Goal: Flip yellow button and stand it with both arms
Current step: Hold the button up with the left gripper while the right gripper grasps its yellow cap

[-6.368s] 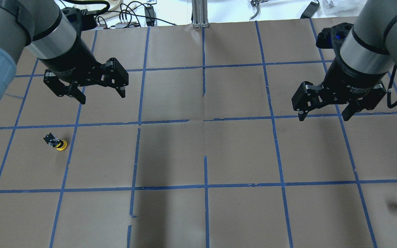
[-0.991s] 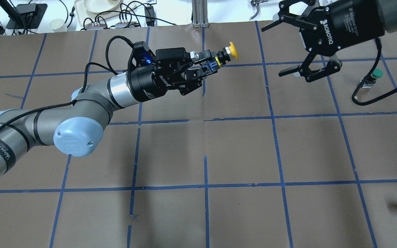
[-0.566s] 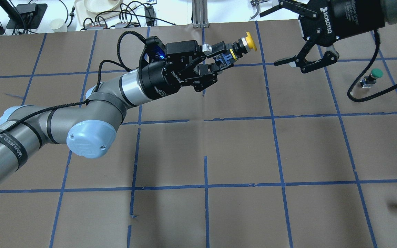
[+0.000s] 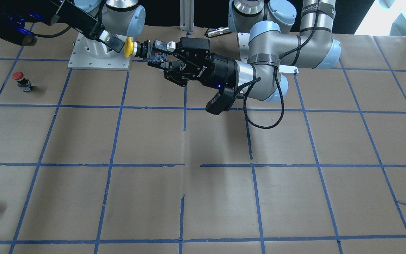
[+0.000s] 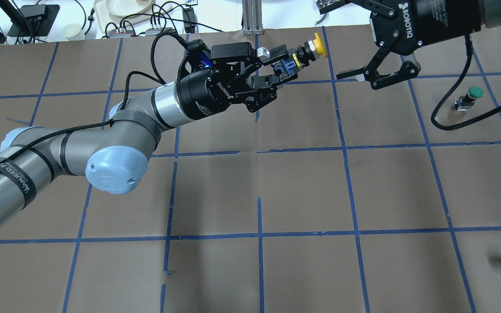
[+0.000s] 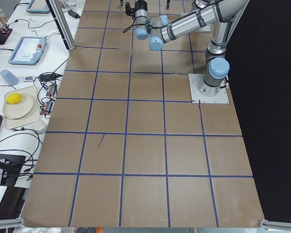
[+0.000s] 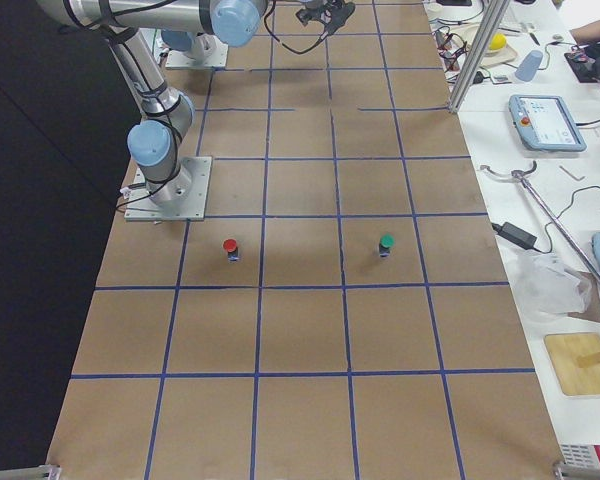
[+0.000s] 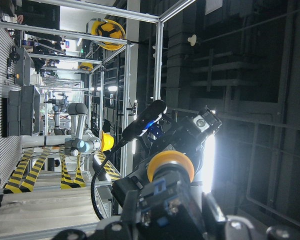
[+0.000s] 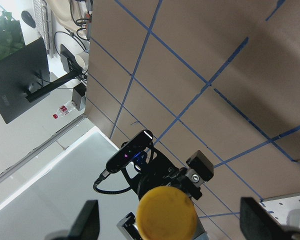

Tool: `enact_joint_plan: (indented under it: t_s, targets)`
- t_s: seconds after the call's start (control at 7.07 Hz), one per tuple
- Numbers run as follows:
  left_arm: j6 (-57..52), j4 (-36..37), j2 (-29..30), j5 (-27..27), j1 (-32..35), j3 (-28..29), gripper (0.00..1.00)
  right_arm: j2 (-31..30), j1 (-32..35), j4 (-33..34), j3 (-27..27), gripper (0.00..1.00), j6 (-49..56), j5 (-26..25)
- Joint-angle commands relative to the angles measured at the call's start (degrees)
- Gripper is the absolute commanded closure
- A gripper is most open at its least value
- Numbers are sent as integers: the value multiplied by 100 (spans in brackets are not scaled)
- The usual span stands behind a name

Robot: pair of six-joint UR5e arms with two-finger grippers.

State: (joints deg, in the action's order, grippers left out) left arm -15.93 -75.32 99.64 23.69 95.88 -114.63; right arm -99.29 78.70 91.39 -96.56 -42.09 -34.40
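Mid-air handover of yellow-capped black push button (image 5: 306, 51).
Clamped at base in black left gripper (image 5: 283, 61); awaiting black right gripper (image 5: 331, 41), spread wide near cap, to close.

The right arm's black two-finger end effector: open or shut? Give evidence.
Open. The right end effector has its fingers spread wide, gripping nothing; the left end effector holds the yellow-capped push button.

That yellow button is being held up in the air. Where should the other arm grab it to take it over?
Probably by the round cap of the yellow button, coming head-on from the cap end. The left gripper clamps the base end, and the cap points at the right gripper, whose jaws are open towards it.
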Motion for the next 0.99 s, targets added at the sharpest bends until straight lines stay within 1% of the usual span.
enact_joint_plan:
  t_s: [0.0, 0.28, 0.57, 0.71, 0.85]
  targets:
    - [20, -8, -6, -13, 1, 11, 81, 33, 163, 265, 6, 12, -10, 39]
    - [20, -9, -6, -13, 1, 11, 81, 50, 154, 397, 14, 32, -10, 39]
    - [20, -9, -6, -13, 1, 11, 81, 50, 137, 397, 6, 55, 25, 4]
    - [20, 0, -6, -13, 1, 11, 80, 50, 119, 397, 6, 70, 25, 3]
    - [20, 0, -6, -13, 1, 11, 76, 50, 119, 397, 6, 80, 25, 3]
